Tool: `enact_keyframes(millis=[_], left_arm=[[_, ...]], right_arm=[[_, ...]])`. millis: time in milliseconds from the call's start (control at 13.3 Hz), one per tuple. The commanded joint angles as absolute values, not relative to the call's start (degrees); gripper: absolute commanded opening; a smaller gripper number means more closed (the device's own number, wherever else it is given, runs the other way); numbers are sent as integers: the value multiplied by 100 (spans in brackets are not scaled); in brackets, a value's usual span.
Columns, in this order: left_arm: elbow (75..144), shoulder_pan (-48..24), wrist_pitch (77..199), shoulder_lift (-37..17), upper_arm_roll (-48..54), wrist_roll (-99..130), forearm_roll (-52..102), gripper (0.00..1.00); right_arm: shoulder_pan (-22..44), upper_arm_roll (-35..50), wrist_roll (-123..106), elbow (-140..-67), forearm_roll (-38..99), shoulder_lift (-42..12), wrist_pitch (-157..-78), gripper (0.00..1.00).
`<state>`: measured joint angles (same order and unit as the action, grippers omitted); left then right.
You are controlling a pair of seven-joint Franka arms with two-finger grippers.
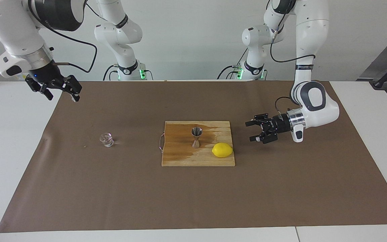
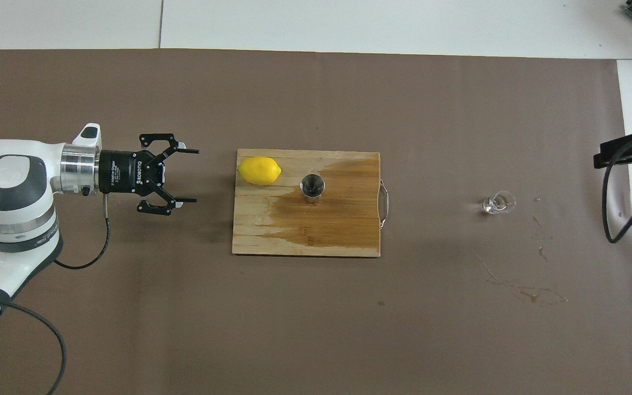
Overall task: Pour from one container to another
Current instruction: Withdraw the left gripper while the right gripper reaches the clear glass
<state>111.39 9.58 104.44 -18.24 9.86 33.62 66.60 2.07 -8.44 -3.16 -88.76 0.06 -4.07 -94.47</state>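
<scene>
Both grippers spread and empty: left gripper off the board, right gripper high. Cup sits on paper, well apart from jigger; a clumsy pinch could tip the cup.

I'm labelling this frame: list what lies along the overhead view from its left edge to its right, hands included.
left hand → lemon → jigger → cutting board's wire handle → glass cup → right hand
</scene>
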Motion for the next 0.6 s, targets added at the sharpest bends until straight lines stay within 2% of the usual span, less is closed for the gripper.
enact_keyframes(millis=[0, 226, 527], left_arm=[[10908, 1055, 10283, -1828, 984, 3410, 5909, 100], [10584, 1011, 9942, -1793, 871, 3393, 4954, 100], [9889, 967, 9616, -1732, 879, 3366, 3388, 100]], right_arm=[[167, -800, -1112, -8762, 167, -781, -9710, 100], [211, -756, -1981, -9165, 176, -818, -10308, 100], [193, -756, -2986, -9545, 1028, -721, -10301, 100]])
